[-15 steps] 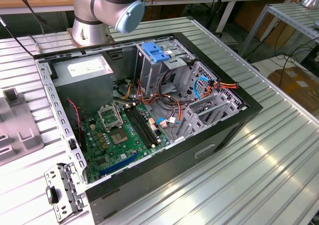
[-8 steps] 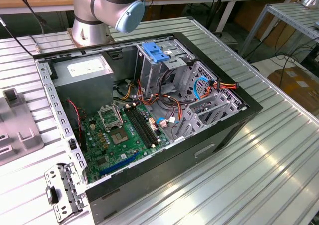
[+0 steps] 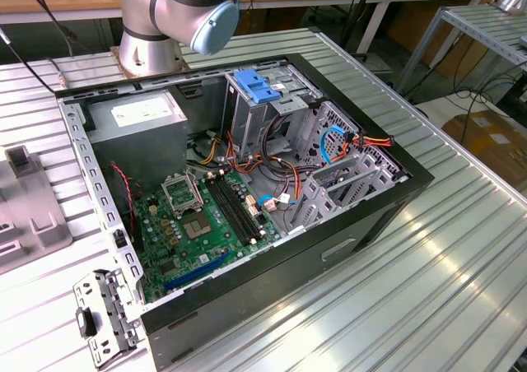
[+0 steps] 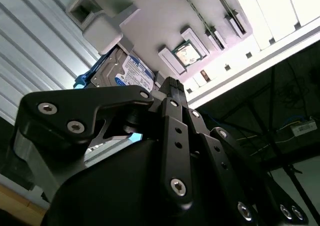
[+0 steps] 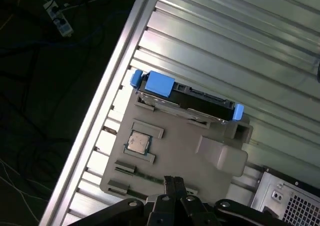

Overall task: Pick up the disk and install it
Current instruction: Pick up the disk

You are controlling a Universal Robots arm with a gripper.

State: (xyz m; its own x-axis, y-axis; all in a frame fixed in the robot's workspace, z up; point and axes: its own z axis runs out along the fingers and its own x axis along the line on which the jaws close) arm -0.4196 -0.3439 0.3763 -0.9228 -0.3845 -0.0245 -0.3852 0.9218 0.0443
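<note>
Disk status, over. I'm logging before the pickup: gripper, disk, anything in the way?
Gripper jaws shut, empty, apart from the disk. Disk sits in grey fixture tray, untouched. Nothing between gripper and disk.
</note>
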